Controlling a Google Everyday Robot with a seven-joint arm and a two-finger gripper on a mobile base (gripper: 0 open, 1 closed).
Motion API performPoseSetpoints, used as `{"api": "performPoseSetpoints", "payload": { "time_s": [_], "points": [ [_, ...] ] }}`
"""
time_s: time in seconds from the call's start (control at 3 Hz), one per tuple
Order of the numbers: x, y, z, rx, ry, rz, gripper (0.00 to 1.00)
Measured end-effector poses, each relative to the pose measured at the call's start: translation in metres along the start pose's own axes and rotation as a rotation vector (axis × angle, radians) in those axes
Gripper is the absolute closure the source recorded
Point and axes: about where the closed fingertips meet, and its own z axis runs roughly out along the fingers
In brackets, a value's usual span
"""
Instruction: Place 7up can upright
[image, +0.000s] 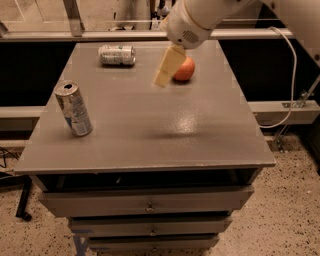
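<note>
The hand (167, 70) hangs above the counter (200, 140), empty, whether open or closed impossible to tell; nudging the lying can (117, 55) could roll it away.

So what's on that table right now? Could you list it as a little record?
table: grey top, drawers below
7up can: lying on its side, far left of the top
slim can: standing, near the left edge
apple: far side, right of the 7up can, partly behind the gripper
gripper: in the air over the table, apart from the 7up can
task: 7up can not yet upright
</note>
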Motion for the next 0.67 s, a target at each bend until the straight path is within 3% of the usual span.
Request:
{"api": "performPoseSetpoints", "payload": {
  "time_s": [0.67],
  "points": [
    [-0.053, -0.095, 0.068, 0.095, -0.103, -0.014, 0.00]
  ]
}}
